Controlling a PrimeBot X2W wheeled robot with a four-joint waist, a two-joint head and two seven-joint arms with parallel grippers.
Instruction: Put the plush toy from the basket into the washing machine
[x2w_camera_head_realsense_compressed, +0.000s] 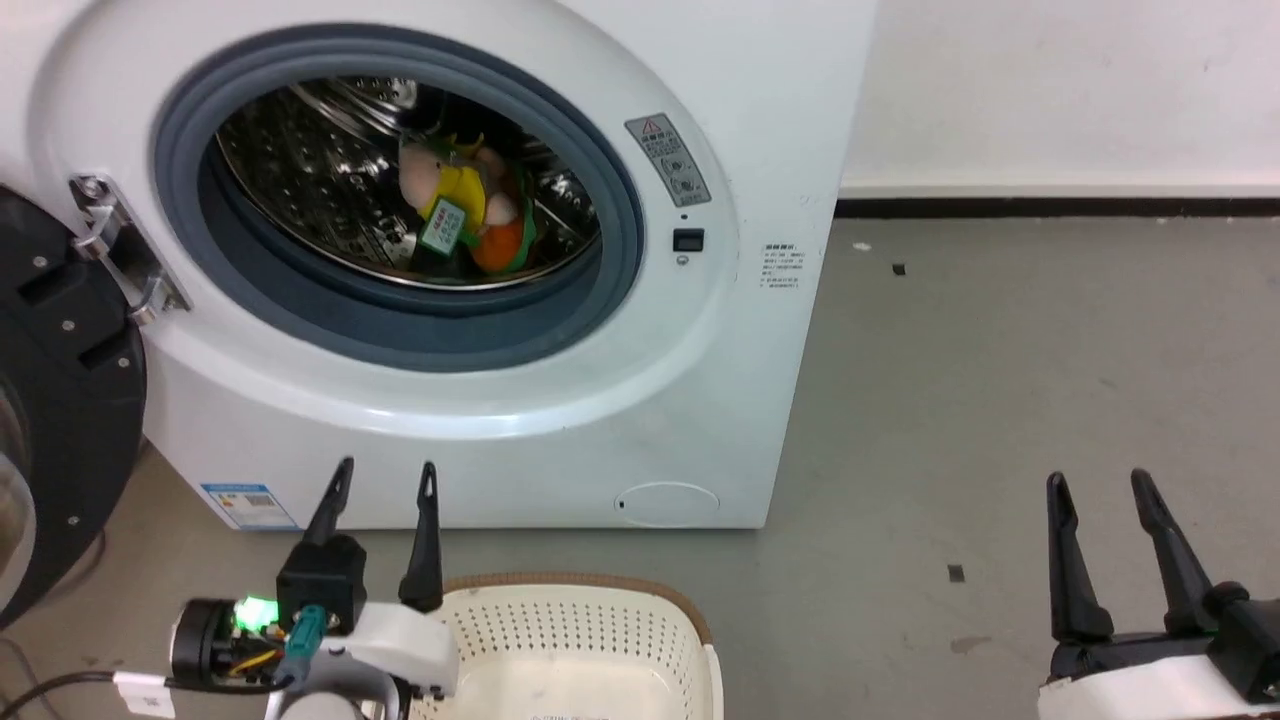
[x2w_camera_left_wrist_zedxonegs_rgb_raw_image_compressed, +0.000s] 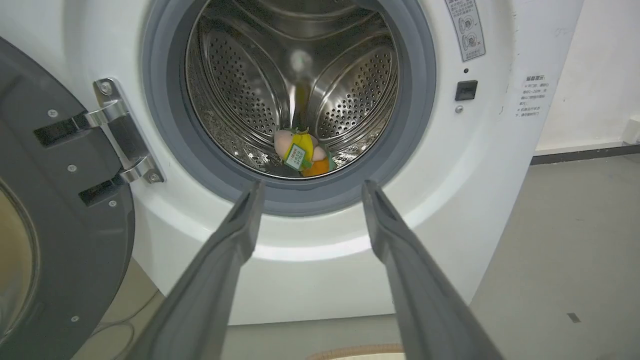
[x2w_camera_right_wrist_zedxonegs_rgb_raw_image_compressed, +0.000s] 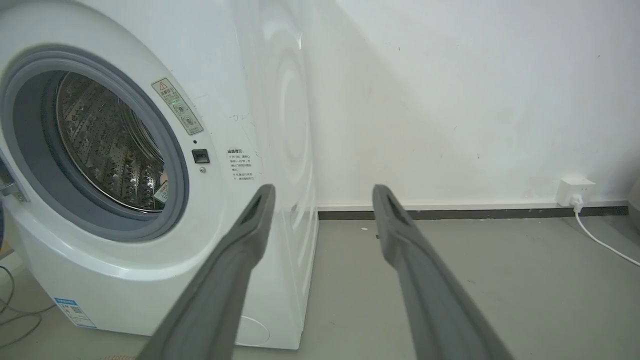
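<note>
Plush toy (x2w_camera_head_realsense_compressed: 468, 208) lying in washing machine (x2w_camera_head_realsense_compressed: 700, 350), door (x2w_camera_head_realsense_compressed: 60, 400) hanging open.
Left gripper (x2w_camera_head_realsense_compressed: 386, 470), right gripper (x2w_camera_head_realsense_compressed: 1098, 480) sitting spread, empty; toy resting at the bottom of the drum.

Floor: we see a grey floor (x2w_camera_head_realsense_compressed: 1000, 400) spreading ahead of the right gripper (x2w_camera_head_realsense_compressed: 1098, 480) and to both its sides.
Wall: white and lightly scuffed (x2w_camera_right_wrist_zedxonegs_rgb_raw_image_compressed: 450, 100), standing beyond that gripper's fingertips.
Baseboard: a dark strip (x2w_camera_right_wrist_zedxonegs_rgb_raw_image_compressed: 475, 214) along the wall's foot.
Socket: we find a white plug block (x2w_camera_right_wrist_zedxonegs_rgb_raw_image_compressed: 575, 191) on the wall just above the baseboard, well right of the right gripper.
Cord: white (x2w_camera_right_wrist_zedxonegs_rgb_raw_image_compressed: 600, 242), trailing from the socket down across the floor, rightward.
Floor marks: one small dark square (x2w_camera_head_realsense_compressed: 956, 573) near the right gripper's left side; another (x2w_camera_head_realsense_compressed: 898, 269) well ahead of it.
Loose cable: thin (x2w_camera_left_wrist_zedxonegs_rgb_raw_image_compressed: 120, 327), on the floor low and left of the left gripper (x2w_camera_left_wrist_zedxonegs_rgb_raw_image_compressed: 313, 184).
</note>
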